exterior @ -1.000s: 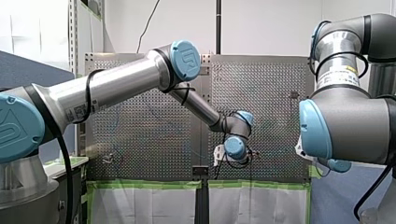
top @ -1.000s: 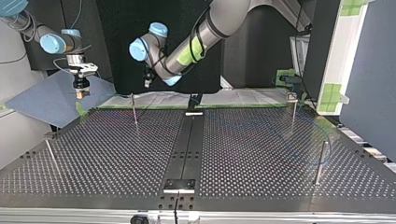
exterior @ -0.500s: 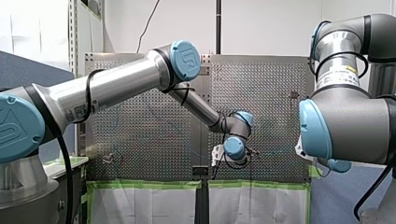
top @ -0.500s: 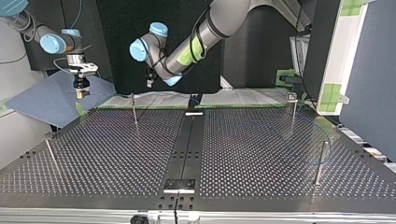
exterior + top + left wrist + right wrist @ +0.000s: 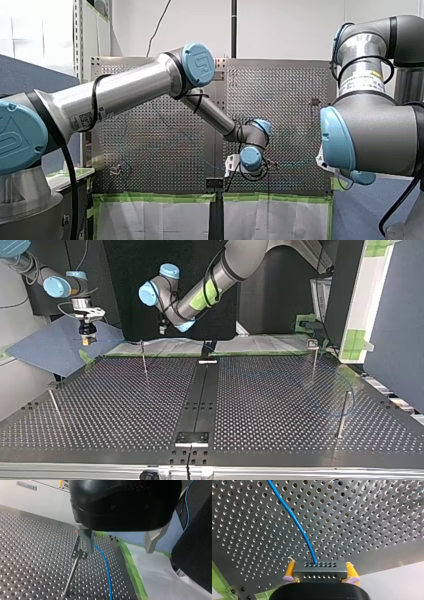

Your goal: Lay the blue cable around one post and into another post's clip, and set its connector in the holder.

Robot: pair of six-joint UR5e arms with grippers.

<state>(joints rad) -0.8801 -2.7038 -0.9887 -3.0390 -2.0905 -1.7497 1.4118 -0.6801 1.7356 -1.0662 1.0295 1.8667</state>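
My right gripper (image 5: 320, 573) clamps the connector (image 5: 319, 567); my left gripper (image 5: 118, 551) stands spread wide and empty, with the blue cable (image 5: 106, 572) and clip post (image 5: 72, 573) beside one finger; clipping seems to be in hand; next, press the cable into the clip.

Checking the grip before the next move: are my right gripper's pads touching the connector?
Touching. The right wrist view shows the right gripper's yellow pads pressed against both sides of the connector, with no gap on either side.
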